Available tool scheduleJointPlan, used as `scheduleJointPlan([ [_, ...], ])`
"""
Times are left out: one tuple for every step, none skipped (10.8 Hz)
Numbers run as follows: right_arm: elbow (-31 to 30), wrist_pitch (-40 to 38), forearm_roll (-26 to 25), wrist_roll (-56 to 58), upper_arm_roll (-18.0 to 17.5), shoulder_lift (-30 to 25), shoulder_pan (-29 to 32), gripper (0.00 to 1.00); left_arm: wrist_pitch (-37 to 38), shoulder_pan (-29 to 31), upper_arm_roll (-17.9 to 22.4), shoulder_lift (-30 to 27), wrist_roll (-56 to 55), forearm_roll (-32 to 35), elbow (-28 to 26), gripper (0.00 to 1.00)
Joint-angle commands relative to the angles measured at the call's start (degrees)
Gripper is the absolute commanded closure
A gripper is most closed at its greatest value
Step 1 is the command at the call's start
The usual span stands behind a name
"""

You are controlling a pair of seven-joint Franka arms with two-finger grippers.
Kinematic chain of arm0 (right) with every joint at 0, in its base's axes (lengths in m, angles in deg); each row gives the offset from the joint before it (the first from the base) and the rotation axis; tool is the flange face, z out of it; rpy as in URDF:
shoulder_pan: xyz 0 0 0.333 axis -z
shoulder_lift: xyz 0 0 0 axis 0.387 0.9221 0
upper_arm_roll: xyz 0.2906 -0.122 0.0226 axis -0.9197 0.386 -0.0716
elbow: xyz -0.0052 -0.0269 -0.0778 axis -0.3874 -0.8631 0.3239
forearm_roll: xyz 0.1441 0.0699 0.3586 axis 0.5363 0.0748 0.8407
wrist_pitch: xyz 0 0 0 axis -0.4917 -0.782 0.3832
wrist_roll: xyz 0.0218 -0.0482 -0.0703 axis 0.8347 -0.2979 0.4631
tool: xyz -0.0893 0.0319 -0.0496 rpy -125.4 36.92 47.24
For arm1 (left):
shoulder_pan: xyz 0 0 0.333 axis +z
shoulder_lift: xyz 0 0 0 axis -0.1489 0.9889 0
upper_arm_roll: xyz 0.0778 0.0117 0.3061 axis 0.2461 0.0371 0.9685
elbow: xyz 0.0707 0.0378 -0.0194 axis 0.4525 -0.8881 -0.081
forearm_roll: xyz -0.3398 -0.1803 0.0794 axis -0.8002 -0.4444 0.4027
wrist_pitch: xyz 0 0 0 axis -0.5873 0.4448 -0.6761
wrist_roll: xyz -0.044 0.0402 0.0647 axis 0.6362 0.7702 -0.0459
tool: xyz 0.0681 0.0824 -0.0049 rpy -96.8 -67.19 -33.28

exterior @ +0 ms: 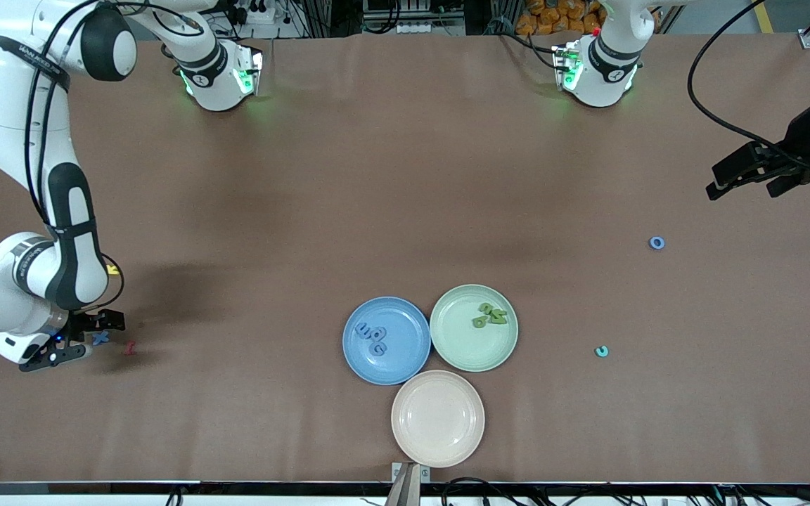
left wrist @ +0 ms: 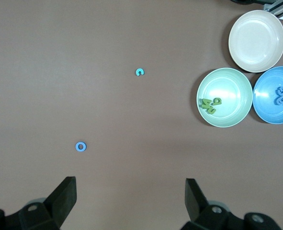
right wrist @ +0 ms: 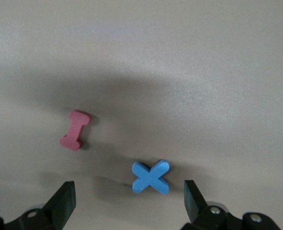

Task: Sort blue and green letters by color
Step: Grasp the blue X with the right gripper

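Right end effector (exterior: 87, 339), jaws spread, straddles the blue X (right wrist: 151, 177): light, stiff, thin; pinch across its centre. Left end effector (exterior: 735, 174) waits open.

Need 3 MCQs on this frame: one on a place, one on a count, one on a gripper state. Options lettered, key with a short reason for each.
1. Where does the blue X lie?
A. in the blue plate
B. on the table beside the red I
C. in the beige plate

2. How many green letters lie in the green plate?
A. none
B. three
C. six

3. How is the right gripper?
A. open, low over the blue X
B. shut on the red I
C. open over the beige plate

Key: 1 B, the X lies on the table by the red I. 2 B, three pieces show in it. 3 A, its fingers stand apart at the X.
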Motion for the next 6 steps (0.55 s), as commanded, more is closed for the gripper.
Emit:
scheduleJointPlan([
  [3.0, -0.5, 2.6, 1.3, -0.6, 2.3, 1.2, 0.00, 0.4, -0.7, 0.9, 0.8, 1.6, 1.5, 0.3, 0.00],
  [3.0, 0.0, 2.6, 1.3, -0.6, 2.5, 1.2, 0.00, 0.1, -0.7, 0.6, 0.9, 1.6, 2.8, 0.3, 0.00],
  [3.0, 0.0, 2.6, 1.3, -0.6, 2.7, 1.2, 0.00, 0.0, -0.6, 0.6, 1.0, 1.7, 3.0, 0.3, 0.00],
  [3.0, 0.0, 2.6, 1.4, -0.6, 2.7, 1.2, 0.00, 0.0, -0.6, 0.6, 1.3, 1.7, 2.9, 0.3, 0.00],
  [3.0, 0.0, 2.6, 1.8, -0.6, 2.7, 1.3, 0.00, 0.0, -0.6, 0.5, 1.3, 1.6, 3.0, 0.3, 0.00],
  [3.0, 0.3, 2.6, 2.1, -0.6, 2.8, 1.3, 0.00, 0.0, -0.5, 0.5, 1.3, 1.6, 3.0, 0.3, 0.00],
])
